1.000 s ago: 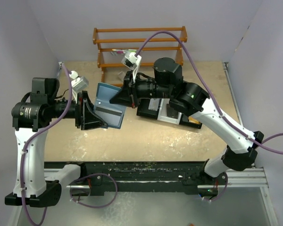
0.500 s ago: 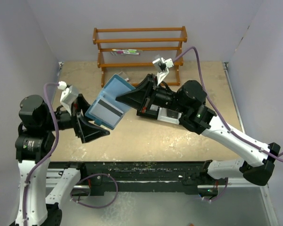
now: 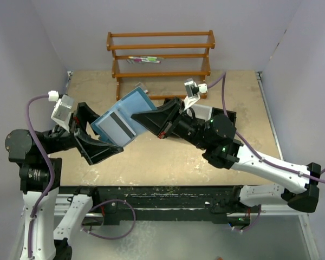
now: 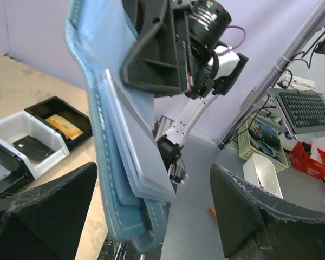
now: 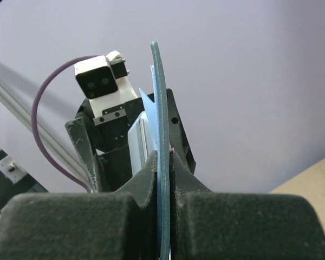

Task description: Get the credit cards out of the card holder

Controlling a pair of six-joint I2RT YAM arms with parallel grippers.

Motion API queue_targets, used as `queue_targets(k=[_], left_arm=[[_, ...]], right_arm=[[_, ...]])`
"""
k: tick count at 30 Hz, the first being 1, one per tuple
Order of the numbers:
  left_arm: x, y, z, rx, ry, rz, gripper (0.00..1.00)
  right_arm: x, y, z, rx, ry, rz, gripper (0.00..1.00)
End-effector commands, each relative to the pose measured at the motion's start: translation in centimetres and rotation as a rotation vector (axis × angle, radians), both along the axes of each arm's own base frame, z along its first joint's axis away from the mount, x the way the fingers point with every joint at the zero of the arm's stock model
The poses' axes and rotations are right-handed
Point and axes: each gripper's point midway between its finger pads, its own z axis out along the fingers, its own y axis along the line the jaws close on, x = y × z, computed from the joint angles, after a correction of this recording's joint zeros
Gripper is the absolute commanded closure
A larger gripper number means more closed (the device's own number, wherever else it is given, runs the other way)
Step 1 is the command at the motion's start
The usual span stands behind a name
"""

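So far none out: my right claw [image 5: 163, 162] clamped on card holder [image 4: 97, 43], held aloft. Credit cards [image 4: 141, 151] sit in pockets, just ahead of my left claw [image 4: 151, 216], which gapes wide, gripping nothing. All rising.

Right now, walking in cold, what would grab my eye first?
A blue wallet hangs in mid-air at the centre, pinched in the right gripper, a grey card peeking from it. The left gripper gapes open on either side of it. A wooden rack stands at the back.
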Motion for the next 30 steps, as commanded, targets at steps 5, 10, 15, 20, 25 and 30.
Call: queue_targets(k=[5,10,15,20,25,30], left_arm=[[2.4,0.0,0.6,-0.02,0.049,0.053,0.38],[2.7,-0.1,0.1,-0.018,0.113,0.03,0.69],[2.4,-0.2,-0.1,-0.018,0.156,-0.013,0.81],[2.9,-0.3,-1.5,0.019,0.241,-0.057,0.83],[4.1,-0.1,-3.2,0.103,0.281,-0.035,0.86],[7.0,1.6,-5.7,0.275,0.203,0.18,0.96]], right_arm=[[-0.4,-3.8,4.0,0.259,0.032,-0.086,1.0],[-0.5,-3.5,2.6,0.267,0.065,-0.077,1.0],[-0.2,-3.0,0.9,0.236,0.098,-0.08,1.0],[2.2,-2.3,-3.9,0.042,0.16,-0.099,0.5],[5.6,-3.1,-7.6,-0.245,0.197,-0.056,0.23],[6.6,-5.5,-8.7,-0.446,0.164,-0.116,0.2]])
